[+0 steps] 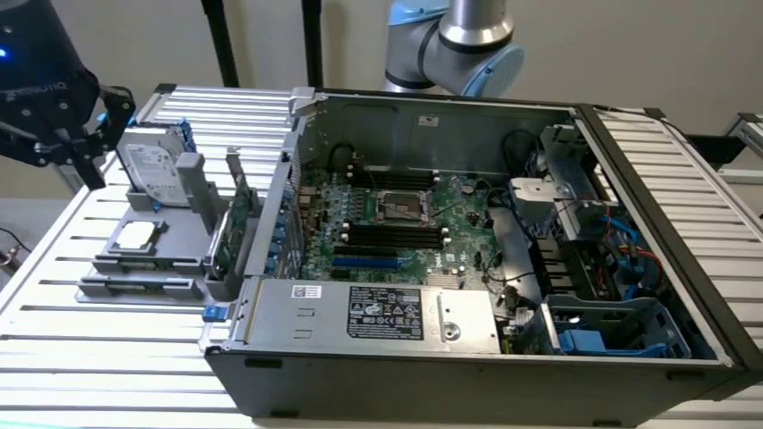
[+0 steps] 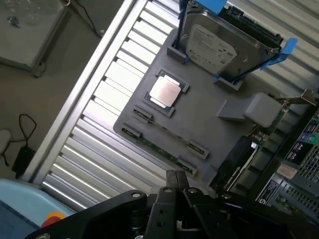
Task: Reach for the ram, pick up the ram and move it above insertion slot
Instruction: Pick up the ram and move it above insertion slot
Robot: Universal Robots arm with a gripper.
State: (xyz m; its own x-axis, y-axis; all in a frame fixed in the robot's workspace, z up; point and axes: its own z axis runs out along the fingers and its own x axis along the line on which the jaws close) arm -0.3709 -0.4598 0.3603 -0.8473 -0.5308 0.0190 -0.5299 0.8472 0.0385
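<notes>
Slatted metal desk (image 1: 71, 357) with a grey holder (image 2: 199, 117) keeping the ram (image 2: 159, 148) on edge for easy gripping; the tool (image 2: 177, 181) hovers above, clenched on nothing, apart from it.

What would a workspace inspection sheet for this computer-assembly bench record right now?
Surface: slatted metal table, carrying a grey tray and an open computer case.
Job's things: ram lying in its tray slot, untouched.
Clutter: hard drive, processor chip, expansion card on the tray.
End effector: in the air near the tray, apart from the ram.
Cables: blue cables inside the case; black cable on the floor.
Surroundings: plain wall.
</notes>
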